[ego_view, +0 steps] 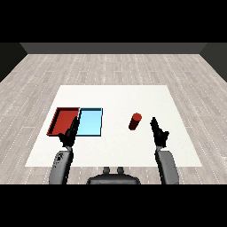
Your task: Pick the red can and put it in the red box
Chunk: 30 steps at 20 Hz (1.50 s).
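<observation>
Red can (135,121) stands just left of the open right hand (159,132), ready for grabbing; left hand (70,133) rests open.

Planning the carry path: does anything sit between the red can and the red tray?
Yes. The light blue tray lies between the red can and the red tray, right beside the red one. The left hand also hangs over the trays' near edges. Otherwise only bare table.
</observation>
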Motion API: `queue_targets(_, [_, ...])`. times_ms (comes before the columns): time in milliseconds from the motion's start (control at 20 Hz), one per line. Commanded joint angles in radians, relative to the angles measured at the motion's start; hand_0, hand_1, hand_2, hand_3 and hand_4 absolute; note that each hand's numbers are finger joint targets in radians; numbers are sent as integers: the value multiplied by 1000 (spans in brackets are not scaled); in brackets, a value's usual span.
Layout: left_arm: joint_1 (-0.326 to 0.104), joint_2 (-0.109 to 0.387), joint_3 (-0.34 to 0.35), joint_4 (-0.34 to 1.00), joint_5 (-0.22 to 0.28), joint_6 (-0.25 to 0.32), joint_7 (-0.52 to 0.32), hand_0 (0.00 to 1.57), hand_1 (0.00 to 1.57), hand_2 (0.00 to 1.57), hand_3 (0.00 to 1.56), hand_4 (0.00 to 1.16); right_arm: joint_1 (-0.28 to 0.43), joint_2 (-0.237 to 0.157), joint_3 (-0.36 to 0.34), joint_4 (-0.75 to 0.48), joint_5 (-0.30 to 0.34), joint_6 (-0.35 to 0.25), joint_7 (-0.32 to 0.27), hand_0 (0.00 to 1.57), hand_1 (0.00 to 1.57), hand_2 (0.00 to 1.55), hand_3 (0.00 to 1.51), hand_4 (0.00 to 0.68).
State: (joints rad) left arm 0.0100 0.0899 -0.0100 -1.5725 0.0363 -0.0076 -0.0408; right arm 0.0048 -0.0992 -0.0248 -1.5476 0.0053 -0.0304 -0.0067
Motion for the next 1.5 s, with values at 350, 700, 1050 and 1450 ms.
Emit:
queue_targets(350, [-21,-17,47,-86,-3,10,-231,0,0,0,0,0,-134,-67,-129,90,-188,218,-197,0,0,0,0,0])
queue_targets(700, [52,5,91,-63,49,-59,-331,0,0,0,0,0,-167,-97,-159,229,-179,287,-332,0,0,0,0,0])
queue_targets(1050, [5,-38,64,60,-9,-31,-426,0,0,0,0,0,-196,-91,-174,264,-177,265,-329,0,0,0,0,0])
queue_targets(1450, [-33,-55,48,-66,-10,29,-254,0,0,0,0,0,-228,-88,-184,277,-205,260,-300,0,0,0,0,0])
